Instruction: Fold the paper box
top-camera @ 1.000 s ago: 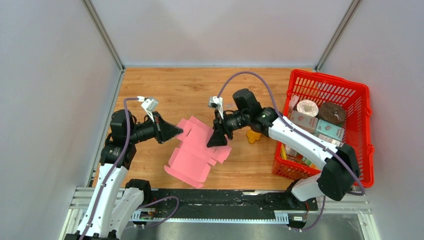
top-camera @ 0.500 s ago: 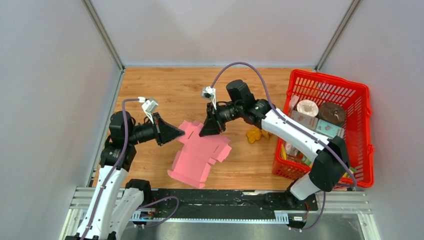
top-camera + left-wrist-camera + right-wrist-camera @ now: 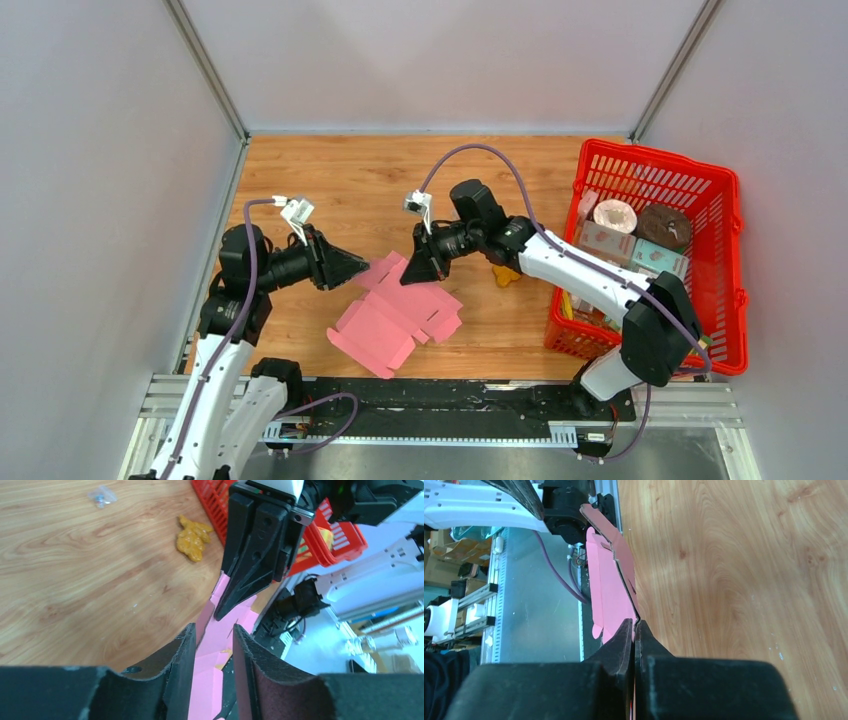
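The pink paper box [image 3: 392,318] is a flat cut-out with flaps, tilted up off the wooden table between the two arms. My right gripper [image 3: 405,279] is shut on its far upper flap; in the right wrist view the thin pink edge [image 3: 606,587] runs straight into the closed jaws of the right gripper [image 3: 634,624]. My left gripper [image 3: 366,266] is at the box's left corner. Its jaws stand apart in the left wrist view [image 3: 214,630], with pink card [image 3: 212,655] between them and a flap lying along the left finger [image 3: 186,645]. The right gripper's fingers [image 3: 250,560] face mine, very close.
A red mesh basket [image 3: 700,190] with printed cartons and rolls stands at the right. An orange lump [image 3: 506,272] lies on the table just in front of the right arm. A small clear bag [image 3: 101,496] sits farther back. Grey walls enclose the table.
The right gripper moved left to the box's far flap and shut on it. The left gripper opened from shut. The box swung and shifted towards the near left.
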